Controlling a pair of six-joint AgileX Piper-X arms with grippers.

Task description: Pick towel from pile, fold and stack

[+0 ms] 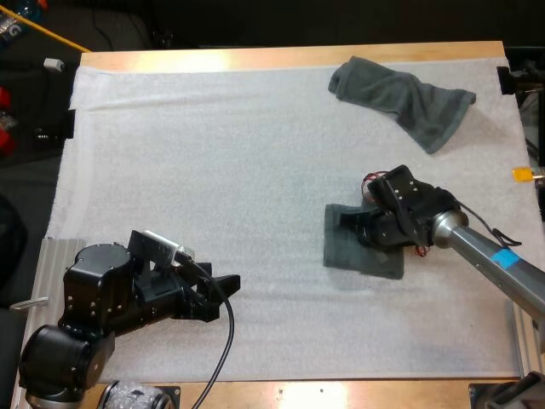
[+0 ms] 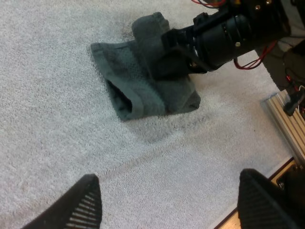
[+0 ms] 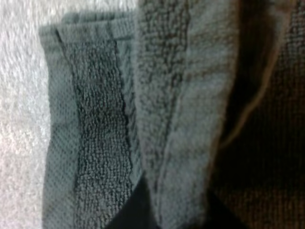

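Seen from above, the right pincer (image 1: 347,220) rests on the folded towel (image 1: 341,251). Its wrist view adds a fold clamped in its grip. The left pincer (image 2: 167,177) gapes wide.

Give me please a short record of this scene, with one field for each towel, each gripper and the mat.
crumpled towel: lies loose at the far right of the mat, no gripper touches it
folded towel: lies on the mat by the right arm, with one fold raised
right gripper: low on the folded towel, shut on the raised fold
left gripper: open, over bare mat at the near left, apart from both towels
white mat: bears both towels
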